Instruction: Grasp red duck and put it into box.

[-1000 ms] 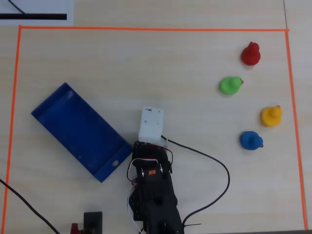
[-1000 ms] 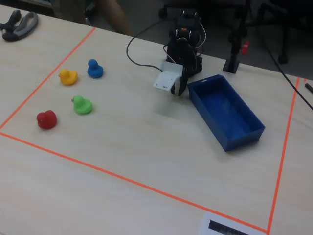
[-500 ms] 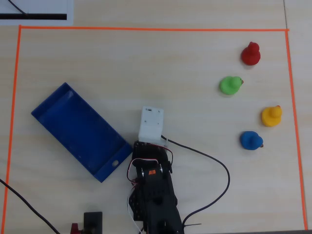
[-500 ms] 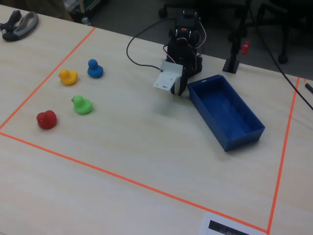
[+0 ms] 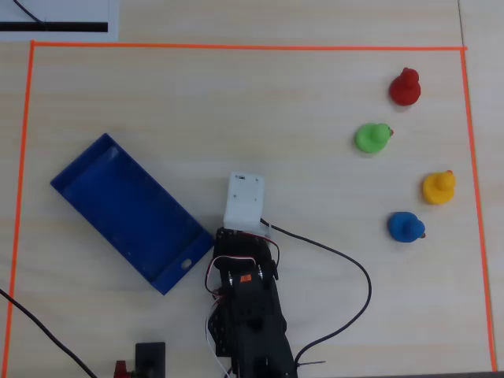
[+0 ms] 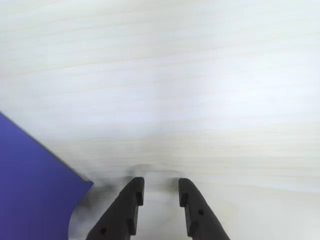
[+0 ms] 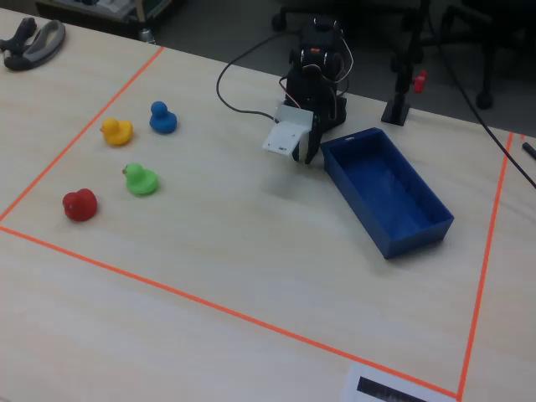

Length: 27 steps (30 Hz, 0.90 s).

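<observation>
1. I see the tool [image 6: 159, 192] at the bottom edge of the wrist view, its two dark fingers [image 6: 131, 200] standing a little apart with a narrow gap, and nothing is between them.
2. Under the tool there is only the bare light wood of the table [image 6: 200, 90]; a corner of the blue box [image 6: 30, 190] shows at the left of this view, just beside the left finger.
3. In the overhead view the black arm [image 5: 246, 315] stands at the bottom middle, folded, with the white camera housing [image 5: 244, 200] in front of it.
4. The box [image 5: 126, 213] lies diagonally to the left of the arm in the overhead view, its near corner with a small round hole just beside the arm base. The box is empty.
5. The red duck [image 5: 405, 87] sits in the upper right corner of the orange tape frame [image 5: 236, 47], well apart from the tool and from the box.
6. In the fixed view the red duck [image 7: 79, 204] is at the far left, near the orange line, and the box [image 7: 389, 197] is on the right.
7. The green duck [image 5: 371, 138] is the nearest to the red one; the yellow duck [image 5: 438, 187] and the blue duck [image 5: 405, 227] stand lower on the right side in the overhead view.
8. Three ducks stand upright, the red one lies tipped over, and they do not touch each other.
9. A black cable [image 5: 346, 268] curves from the arm over the table.
</observation>
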Each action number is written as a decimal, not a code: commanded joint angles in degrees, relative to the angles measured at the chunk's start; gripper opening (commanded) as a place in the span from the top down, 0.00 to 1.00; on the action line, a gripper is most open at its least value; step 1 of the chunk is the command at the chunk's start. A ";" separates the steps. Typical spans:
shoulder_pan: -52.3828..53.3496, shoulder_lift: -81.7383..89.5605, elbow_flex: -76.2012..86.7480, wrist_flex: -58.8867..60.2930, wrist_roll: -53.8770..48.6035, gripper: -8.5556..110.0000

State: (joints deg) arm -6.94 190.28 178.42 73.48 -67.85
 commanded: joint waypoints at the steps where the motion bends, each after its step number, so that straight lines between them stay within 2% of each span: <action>1: -0.09 -0.62 -0.18 1.14 -0.26 0.87; 27: 1.85 -0.62 -0.18 1.14 -0.26 0.87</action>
State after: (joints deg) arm -6.42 190.28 178.42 73.48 -67.85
